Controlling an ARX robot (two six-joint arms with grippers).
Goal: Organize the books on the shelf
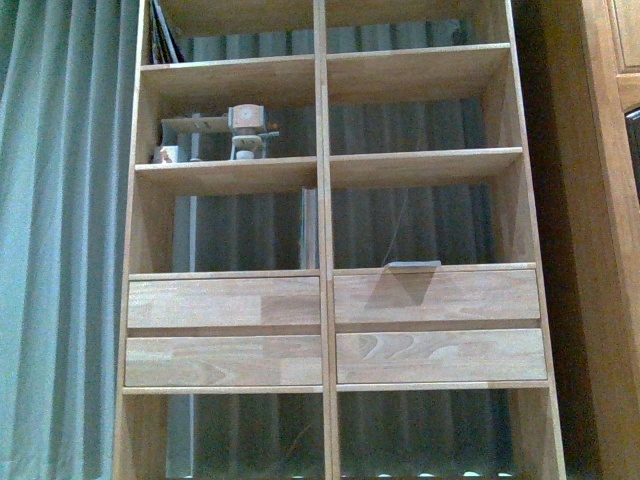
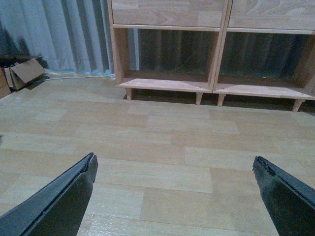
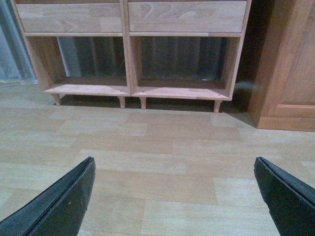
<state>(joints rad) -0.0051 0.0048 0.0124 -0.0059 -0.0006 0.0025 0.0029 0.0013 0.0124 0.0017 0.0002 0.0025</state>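
The light-wood shelf (image 1: 322, 165) fills the front view, with open cubbies and four drawer fronts. A thin pale book (image 1: 309, 228) stands upright against the central divider in the left cubby above the drawers. A flat greyish thing (image 1: 413, 265), perhaps a book lying down, juts over the front edge above the upper right drawer. Dark thin books (image 1: 163, 35) lean in the top left cubby. Neither gripper shows in the front view. My left gripper (image 2: 173, 158) is open and empty, low over the floor, facing the shelf's bottom cubbies (image 2: 167, 82). My right gripper (image 3: 174, 160) is open and empty, facing the shelf's foot (image 3: 129, 89).
A small grey and tan object (image 1: 245, 130) sits in the left middle cubby. A grey curtain (image 1: 60, 240) hangs left of the shelf. A cardboard box (image 2: 22, 73) lies on the floor at the left. A wooden cabinet (image 3: 288, 73) stands right of the shelf. The floor is pale wood planks (image 2: 167, 142).
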